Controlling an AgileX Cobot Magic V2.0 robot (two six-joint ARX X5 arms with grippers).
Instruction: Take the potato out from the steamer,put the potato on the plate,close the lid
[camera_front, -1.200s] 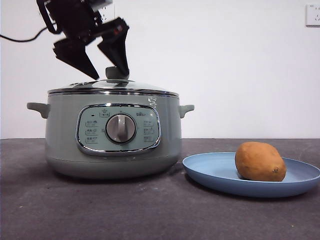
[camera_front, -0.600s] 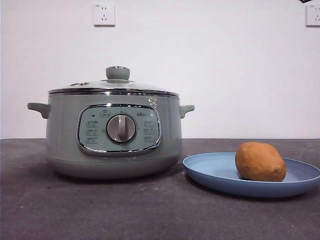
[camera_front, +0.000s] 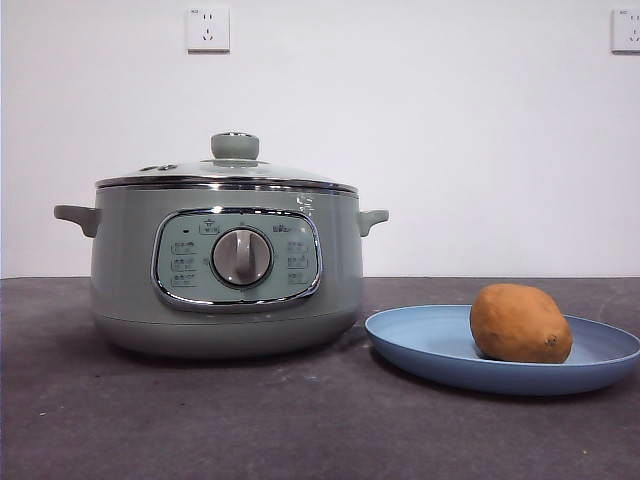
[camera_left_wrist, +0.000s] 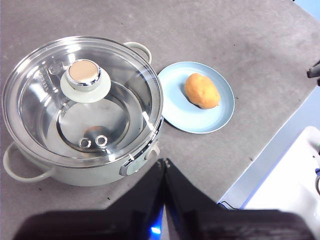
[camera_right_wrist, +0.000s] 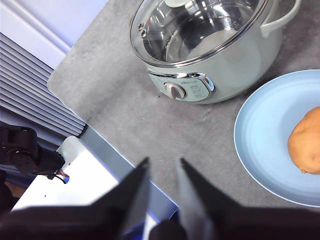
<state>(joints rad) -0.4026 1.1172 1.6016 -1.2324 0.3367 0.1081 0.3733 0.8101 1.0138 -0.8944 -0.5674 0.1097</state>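
The sage-green steamer stands at the left of the dark table with its glass lid resting shut on it, knob on top. The orange-brown potato lies on the light-blue plate to the right of the pot. No gripper shows in the front view. My left gripper is shut and empty, high above the table, looking down on the lid, the plate and the potato. My right gripper is slightly open and empty, high above the table's front edge, away from the steamer and the plate.
Two wall sockets are on the white wall behind. The table's edge and a white base show beyond the plate in the left wrist view. A white stand lies past the table's edge in the right wrist view.
One second ago an open gripper hung just above the lid's knob. It has risen out of the front view. The lid, steamer, plate and potato have not moved.
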